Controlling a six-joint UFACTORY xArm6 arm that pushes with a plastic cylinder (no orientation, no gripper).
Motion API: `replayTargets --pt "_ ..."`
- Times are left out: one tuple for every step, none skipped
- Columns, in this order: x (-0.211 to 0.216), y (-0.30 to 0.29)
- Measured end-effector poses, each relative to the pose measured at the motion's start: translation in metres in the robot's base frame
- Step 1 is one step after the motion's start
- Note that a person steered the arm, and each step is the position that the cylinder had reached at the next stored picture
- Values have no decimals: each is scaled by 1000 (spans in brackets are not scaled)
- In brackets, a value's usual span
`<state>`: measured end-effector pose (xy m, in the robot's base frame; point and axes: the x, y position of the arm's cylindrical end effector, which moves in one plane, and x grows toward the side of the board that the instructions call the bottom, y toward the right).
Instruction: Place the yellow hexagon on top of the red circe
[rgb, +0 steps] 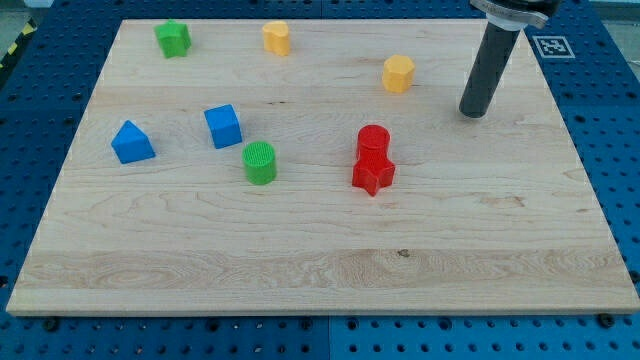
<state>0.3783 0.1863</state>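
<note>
The yellow hexagon (398, 74) lies on the wooden board in the upper right part of the view. The red circle (373, 140) lies below it and slightly to the left, near the board's middle, touching a red star-shaped block (373, 175) just below it. My tip (473, 113) rests on the board to the right of the yellow hexagon and a little lower, with a gap between them. The rod rises from it toward the view's top right.
A second yellow block (276, 38) lies at the top centre, a green star (173, 38) at the top left. A blue cube (223, 126), a blue triangle (132, 143) and a green cylinder (260, 162) lie on the left half. The board (320, 270) sits on a blue pegboard.
</note>
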Motion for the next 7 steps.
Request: replayTargets --pt "-3 1" --pt "-25 6" --pt "-83 1" --pt "-117 -40" --pt "-111 -89" --pt "-107 -110" --pt "-105 -71"
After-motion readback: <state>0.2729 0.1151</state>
